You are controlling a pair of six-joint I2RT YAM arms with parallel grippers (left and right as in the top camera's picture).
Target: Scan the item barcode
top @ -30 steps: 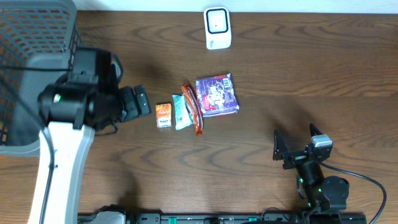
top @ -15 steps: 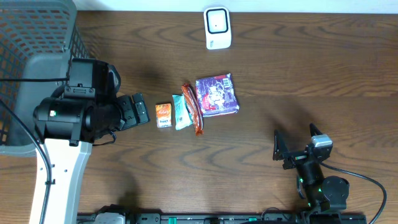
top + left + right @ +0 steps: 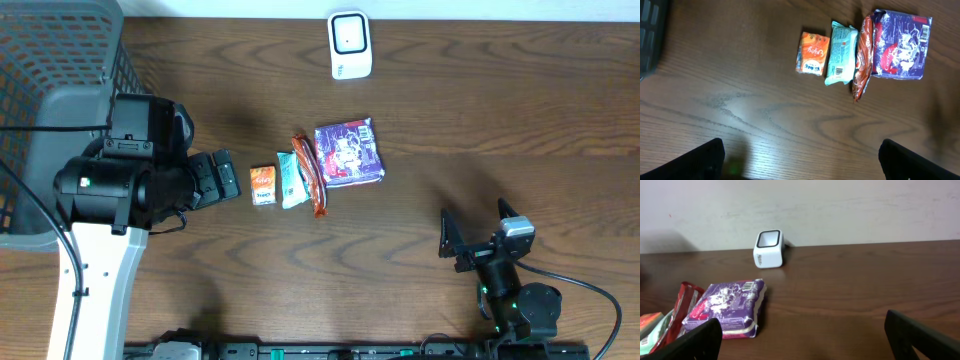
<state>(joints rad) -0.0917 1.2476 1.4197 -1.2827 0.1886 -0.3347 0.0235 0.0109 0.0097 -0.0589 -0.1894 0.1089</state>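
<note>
The left gripper [image 3: 230, 177] is beside the orange packet [image 3: 263, 185], jaws wide and empty. The right gripper [image 3: 476, 232] waits open; no item is picked yet.

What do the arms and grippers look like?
The left arm has a white link, bulky black joints and a black cable. The right arm is black with green lights and a looping cable. The left gripper and right gripper are black.

The mesh basket [image 3: 60, 40] runs off the overhead view's left edge, and the orange packet [image 3: 649, 321] is cropped at the right wrist view's corner.
</note>
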